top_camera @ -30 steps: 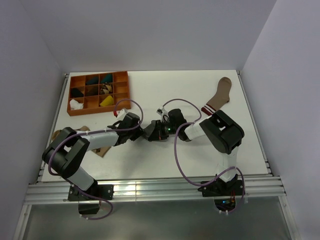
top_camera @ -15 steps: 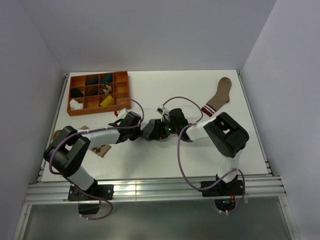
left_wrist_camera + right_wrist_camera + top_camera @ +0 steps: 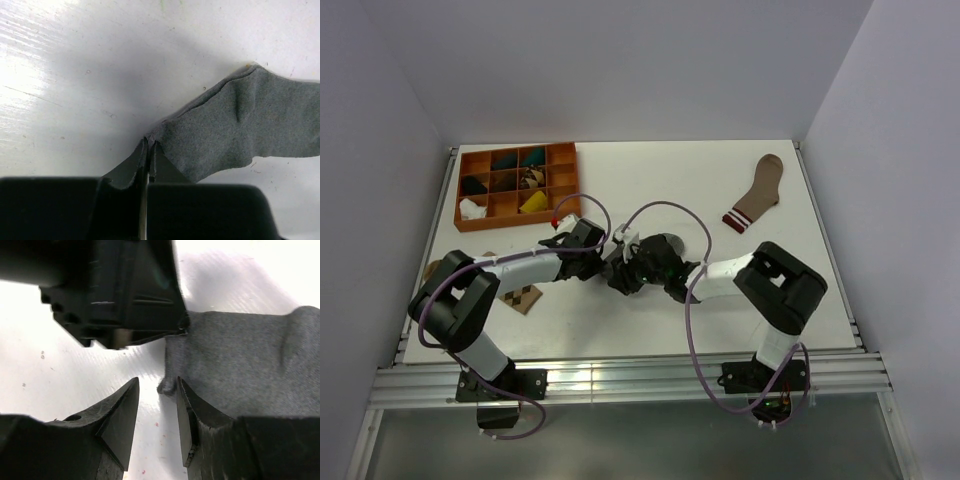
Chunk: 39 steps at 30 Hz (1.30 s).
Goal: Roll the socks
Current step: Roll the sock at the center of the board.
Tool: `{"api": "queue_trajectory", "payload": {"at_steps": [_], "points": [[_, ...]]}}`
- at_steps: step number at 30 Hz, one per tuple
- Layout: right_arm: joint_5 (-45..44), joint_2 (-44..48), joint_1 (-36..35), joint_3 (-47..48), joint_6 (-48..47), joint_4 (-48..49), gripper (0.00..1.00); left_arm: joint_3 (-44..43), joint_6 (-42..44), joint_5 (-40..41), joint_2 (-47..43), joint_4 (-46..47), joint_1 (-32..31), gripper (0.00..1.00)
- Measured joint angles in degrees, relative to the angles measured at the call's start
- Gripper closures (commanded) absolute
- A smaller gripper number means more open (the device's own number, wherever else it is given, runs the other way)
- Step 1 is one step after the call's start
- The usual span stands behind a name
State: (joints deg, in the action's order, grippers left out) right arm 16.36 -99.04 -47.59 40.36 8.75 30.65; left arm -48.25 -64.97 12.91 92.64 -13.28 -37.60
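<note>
The grey sock [image 3: 240, 125] lies at the centre of the tabletop [image 3: 620, 320], where both arms meet. It is mostly flat, with one edge lifted and creased. The left fingers [image 3: 148, 147] are pressed together and pinch that edge. The right fingers [image 3: 156, 392] stand spread, with a loose corner of the sock hanging between them, not clamped.

Judging by this, the rolling of the grey sock has barely begun: no turn of fabric is formed yet. In the orange tray [image 3: 515, 226] at the upper left, a black bundle and a white one sit in the left compartments. They are probably two of the other socks, already rolled, though that cannot be confirmed at this size.
</note>
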Motion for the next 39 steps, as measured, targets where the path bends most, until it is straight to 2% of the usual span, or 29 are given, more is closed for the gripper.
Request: {"api": "queue_trajectory", "payload": {"at_steps": [13,14,17,18,19,20,21,22,23,25,26,31,32,39], "points": [[-12.6,-3.2,-6.3,0.6,-6.6,0.4,0.59,-0.3,0.4,-0.6,0.4,-1.0,0.0,1.0],[-13.9,-3.7,-6.9,0.9,-6.8,0.5,0.6,-0.4,0.4,-0.6,0.5,-1.0,0.0,1.0],[-16.7,-4.9,-8.0,1.7,-7.1,1.4,0.75,-0.4,0.4,-0.9,0.6,-1.0,0.1,1.0],[-17.5,-5.2,-8.2,1.8,-7.1,1.8,0.86,-0.4,0.3,-1.0,0.6,-1.0,0.2,1.0],[-18.1,-5.4,-8.3,1.8,-7.3,2.1,0.91,-0.4,0.3,-1.1,0.6,-1.0,0.3,0.99],[-18.6,-5.4,-8.3,1.8,-7.0,2.1,0.98,-0.4,0.2,-1.3,0.6,-1.0,0.3,0.98],[-18.8,-5.4,-8.4,1.8,-6.9,2.1,1.0,-0.4,0.2,-1.4,0.6,-1.0,0.4,0.96],[-18.9,-5.4,-8.4,1.8,-6.7,2.1,1.0,-0.4,0.1,-1.6,0.6,-0.9,0.5,0.93],[-18.9,-5.4,-8.3,1.8,-6.3,2.1,1.0,-0.4,0.0,-1.7,0.6,-0.8,0.7,0.85],[-18.4,-5.4,-7.9,1.8,-5.4,2.1,1.0,-0.1,-0.4,-2.3,0.4,-0.4,1.0,0.77],[-17.7,-5.3,-7.5,1.8,-4.7,2.0,1.0,0.4,-0.6,-2.7,0.0,0.0,1.4,0.69],[-10.9,-4.9,-4.0,1.5,0.2,1.6,1.0,3.7,-1.7,-3.1,-5.1,0.7,3.7,0.49],[-9.2,-4.9,-3.1,1.4,1.2,1.5,1.0,4.4,-2.0,-3.1,-6.5,1.1,4.2,0.42],[4.3,-4.7,4.6,-0.2,10.5,2.0,1.0,8.7,-3.4,-3.2,-12.7,7.6,4.6,0.39]]}}
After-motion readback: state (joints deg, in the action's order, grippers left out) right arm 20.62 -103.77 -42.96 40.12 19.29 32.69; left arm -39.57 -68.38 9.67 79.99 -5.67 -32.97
